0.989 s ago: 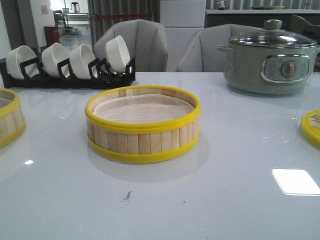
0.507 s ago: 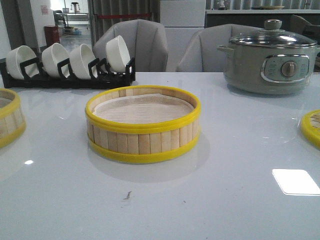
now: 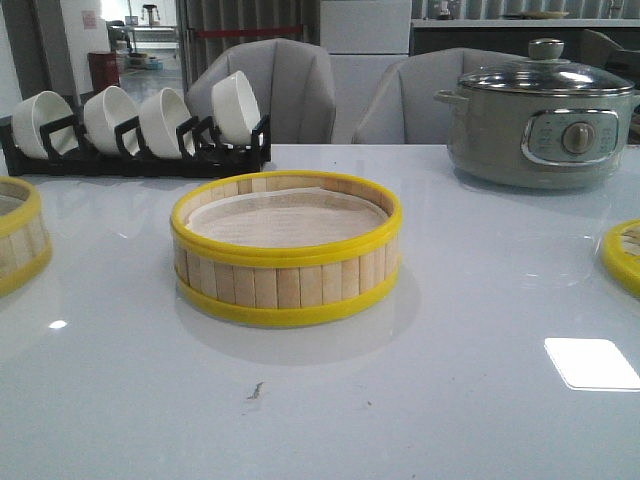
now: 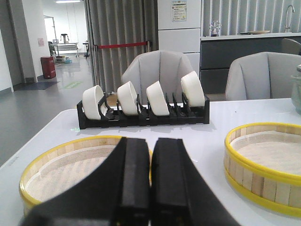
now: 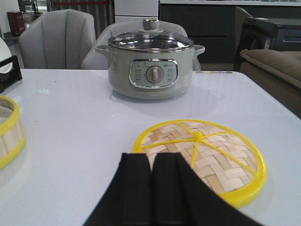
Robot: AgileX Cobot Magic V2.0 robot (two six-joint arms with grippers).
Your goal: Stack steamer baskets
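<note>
So far nothing is stacked: your centre basket (image 3: 286, 248), nine-o'clock basket (image 3: 18, 242) and three-o'clock lid (image 5: 202, 157) sit apart; left gripper (image 4: 150, 188) and right gripper (image 5: 151, 190) are both closed, empty.

Left gripper (image 4: 150, 188) and right gripper (image 5: 153, 190) both level and pointing forward, black jaws pressed flat together, nothing between them, arms out of the front view.

Low frontal view (wrists lower)
</note>
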